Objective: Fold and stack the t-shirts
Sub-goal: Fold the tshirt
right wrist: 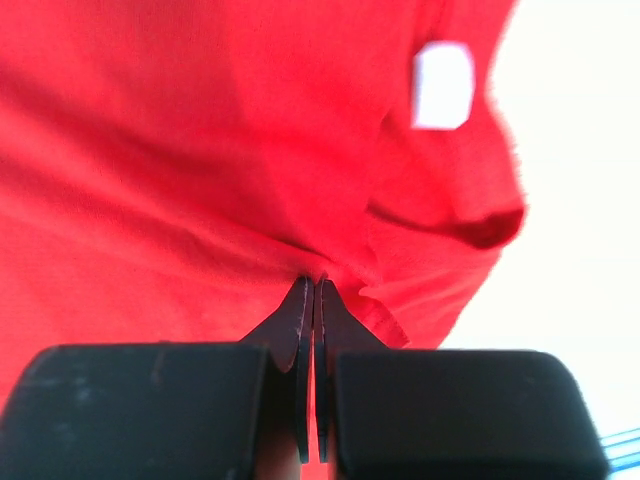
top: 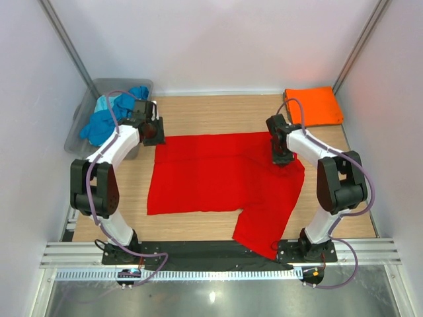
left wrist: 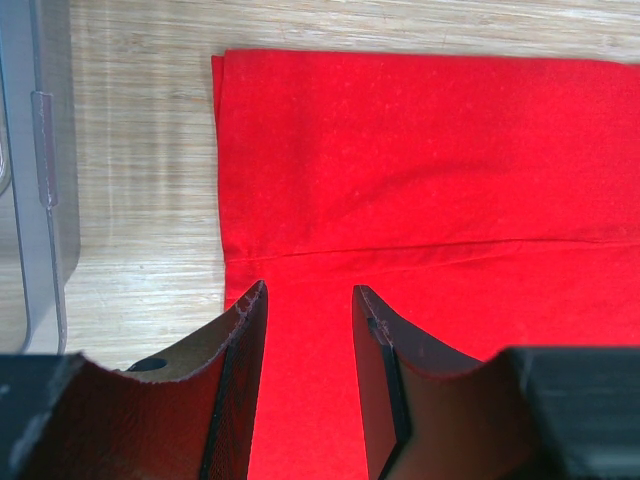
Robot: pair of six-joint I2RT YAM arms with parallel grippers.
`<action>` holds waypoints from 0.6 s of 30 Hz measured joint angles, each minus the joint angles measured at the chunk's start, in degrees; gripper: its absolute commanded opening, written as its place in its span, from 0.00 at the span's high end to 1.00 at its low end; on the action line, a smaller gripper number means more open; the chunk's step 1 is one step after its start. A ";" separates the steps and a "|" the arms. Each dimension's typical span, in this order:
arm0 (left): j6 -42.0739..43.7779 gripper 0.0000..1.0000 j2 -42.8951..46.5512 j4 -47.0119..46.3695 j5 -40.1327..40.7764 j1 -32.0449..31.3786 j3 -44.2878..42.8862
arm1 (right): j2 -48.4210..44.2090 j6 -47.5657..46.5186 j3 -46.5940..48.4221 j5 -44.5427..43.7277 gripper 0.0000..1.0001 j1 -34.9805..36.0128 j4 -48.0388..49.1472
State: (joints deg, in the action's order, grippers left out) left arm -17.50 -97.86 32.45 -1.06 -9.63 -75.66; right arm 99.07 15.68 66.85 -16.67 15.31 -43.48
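Observation:
A bright red t-shirt (top: 218, 178) lies spread on the wooden table, one part hanging toward the front edge. My left gripper (top: 153, 135) is open just above its far left corner, with red cloth (left wrist: 420, 160) showing between and beyond the fingers. My right gripper (top: 283, 157) is shut on the shirt's right edge, pinching a fold of red cloth (right wrist: 200, 180) that is lifted. A folded orange t-shirt (top: 313, 105) lies at the far right corner. Blue and turquoise shirts (top: 111, 115) lie bunched in the tub at the far left.
The grey translucent tub (top: 99, 92) stands at the far left; its wall (left wrist: 40, 180) shows at the left of the left wrist view. White walls close the table on three sides. A black rail (top: 198, 251) runs along the front.

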 measured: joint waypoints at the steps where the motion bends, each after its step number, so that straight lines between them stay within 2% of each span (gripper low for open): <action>1: 0.00 0.59 -0.04 0.00 0.00 0.00 0.00 | 0.02 0.11 1.16 -0.42 0.99 -0.46 -0.04; 12: 0.02 0.59 -1.40 0.02 0.02 0.00 0.00 | 5.88 -1.92 10.67 -1.09 0.98 -5.86 1.88; 18: 0.22 0.59 -1.64 0.11 1.11 0.00 0.00 | 11.06 -3.32 15.80 -0.59 0.91 -6.54 2.78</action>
State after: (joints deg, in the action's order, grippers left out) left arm -17.28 -99.50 32.56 0.05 -9.63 -75.66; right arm 110.13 12.36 82.65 -17.26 8.78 -40.71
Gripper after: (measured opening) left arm 0.409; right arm 0.077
